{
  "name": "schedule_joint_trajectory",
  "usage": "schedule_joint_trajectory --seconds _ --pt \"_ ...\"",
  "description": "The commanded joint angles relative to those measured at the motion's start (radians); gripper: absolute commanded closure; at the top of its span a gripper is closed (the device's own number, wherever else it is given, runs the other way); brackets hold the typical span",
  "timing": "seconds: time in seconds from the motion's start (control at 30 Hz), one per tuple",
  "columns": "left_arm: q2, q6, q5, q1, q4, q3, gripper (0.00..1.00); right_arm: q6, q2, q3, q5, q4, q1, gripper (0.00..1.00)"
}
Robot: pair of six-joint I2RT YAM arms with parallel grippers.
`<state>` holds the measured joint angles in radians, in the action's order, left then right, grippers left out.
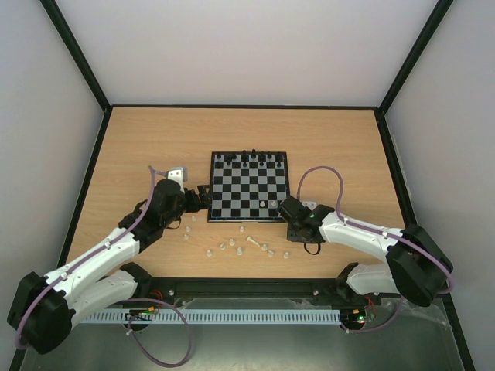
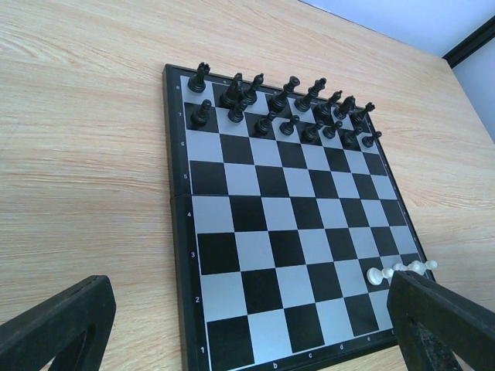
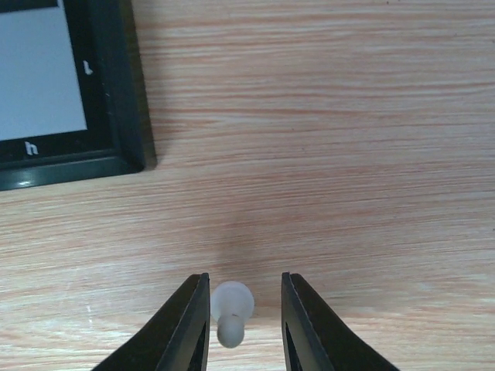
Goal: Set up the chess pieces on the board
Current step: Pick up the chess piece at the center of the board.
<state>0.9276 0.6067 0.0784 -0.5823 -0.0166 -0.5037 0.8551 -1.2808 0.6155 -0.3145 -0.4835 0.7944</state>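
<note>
Plain white walls (image 1: 247, 46) close in a wooden bench (image 1: 155, 147), with the board (image 1: 249, 189) at its middle. The black pieces (image 2: 281, 99) already fill the two far ranks. The near ranks are bare except for a few pale pawns, which stand in a row near the h-file.

Most of the pale pieces (image 1: 230, 243) are scattered on the bench just off the board's near edge, so that side is not yet set.

The right pincer (image 3: 244, 290) is low over the wood beside the board's h corner. Its jaws are parted around a pawn (image 3: 232, 308). One finger is close against the pawn and the other shows a gap, so this looks like a straddle ready to close, not a firm grip.

The left pincer (image 2: 249, 305) hangs spread wide and empty at the board's left edge, apparently parked clear so the right arm can work.
</note>
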Motion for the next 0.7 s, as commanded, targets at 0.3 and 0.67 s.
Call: schedule_joint_trajectory --seconds 0.3,0.67 --pt "-0.014 0.004 -0.014 -0.001 0.021 0.012 0.01 0.03 0.001 -0.044 0.009 0.007 0.024 0.87" --pt "-0.002 0.002 0.0 -0.002 0.022 0.012 0.01 -0.011 0.023 0.111 -0.021 -0.049 0.077 0.98"
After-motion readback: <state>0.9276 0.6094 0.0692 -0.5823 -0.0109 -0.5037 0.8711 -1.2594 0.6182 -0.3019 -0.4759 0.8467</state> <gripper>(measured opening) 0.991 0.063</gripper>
